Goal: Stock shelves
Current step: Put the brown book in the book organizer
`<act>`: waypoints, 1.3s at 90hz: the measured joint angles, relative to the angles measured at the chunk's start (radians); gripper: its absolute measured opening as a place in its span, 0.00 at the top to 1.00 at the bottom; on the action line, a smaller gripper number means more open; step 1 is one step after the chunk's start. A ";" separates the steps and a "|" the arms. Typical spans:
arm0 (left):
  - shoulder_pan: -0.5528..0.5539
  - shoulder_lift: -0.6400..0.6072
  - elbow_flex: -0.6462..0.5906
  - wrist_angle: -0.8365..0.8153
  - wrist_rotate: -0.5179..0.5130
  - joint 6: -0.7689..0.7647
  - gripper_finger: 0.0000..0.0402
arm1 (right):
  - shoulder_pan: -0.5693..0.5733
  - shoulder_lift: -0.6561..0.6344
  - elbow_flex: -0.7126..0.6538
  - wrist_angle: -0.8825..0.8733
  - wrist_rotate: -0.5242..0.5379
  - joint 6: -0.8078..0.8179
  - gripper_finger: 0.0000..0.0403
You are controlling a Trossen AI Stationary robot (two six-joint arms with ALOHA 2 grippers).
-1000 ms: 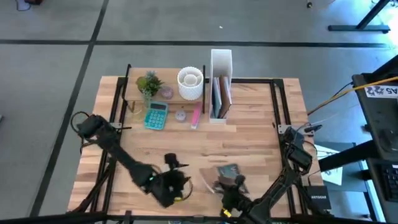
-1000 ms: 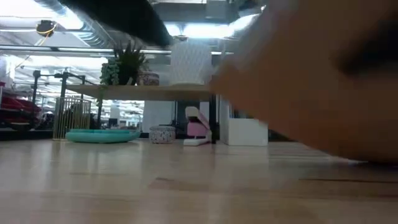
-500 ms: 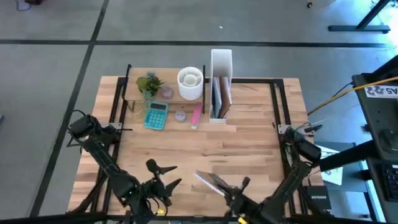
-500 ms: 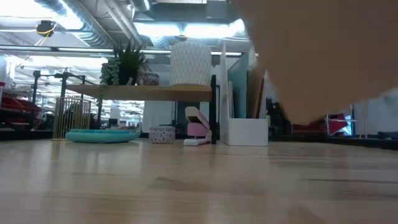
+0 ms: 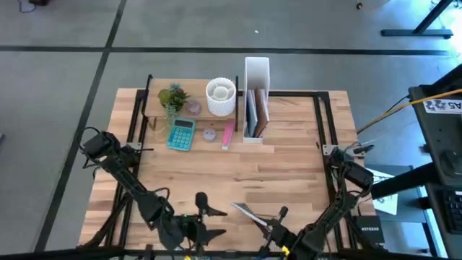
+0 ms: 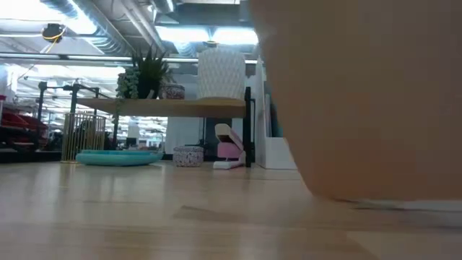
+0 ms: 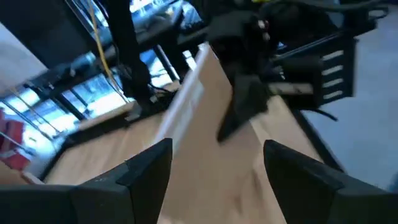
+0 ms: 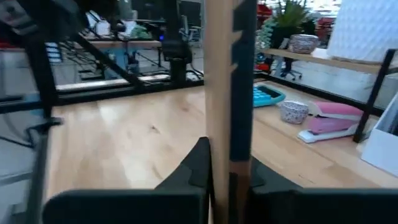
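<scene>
Now the right gripper [image 5: 271,225], at the bottom middle of the high view, is pinched tight on a thin book [image 5: 249,214]. The left gripper [image 5: 206,217] beside it is wide open, holding nothing. The shelves [image 5: 191,97] sit upper left; I'd keep the book upright going over.

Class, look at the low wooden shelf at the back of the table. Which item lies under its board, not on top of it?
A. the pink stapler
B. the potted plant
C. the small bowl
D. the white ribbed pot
A: the pink stapler sits on the tabletop beneath the shelf board.
</scene>
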 joint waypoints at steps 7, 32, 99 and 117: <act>0.034 0.000 0.000 0.019 0.024 0.047 0.41 | -0.025 0.000 -0.001 0.054 -0.044 -0.091 1.00; 0.144 -0.001 0.000 -0.062 0.370 0.044 0.41 | -0.098 0.000 -0.002 0.375 -0.323 -0.592 0.99; 0.079 0.002 0.000 -0.362 0.249 -0.205 0.96 | -0.101 0.000 -0.001 0.366 -0.314 -0.609 0.98; 0.053 0.002 0.034 -0.444 0.240 -0.237 0.99 | -0.101 -0.001 -0.001 0.362 -0.362 -0.604 0.78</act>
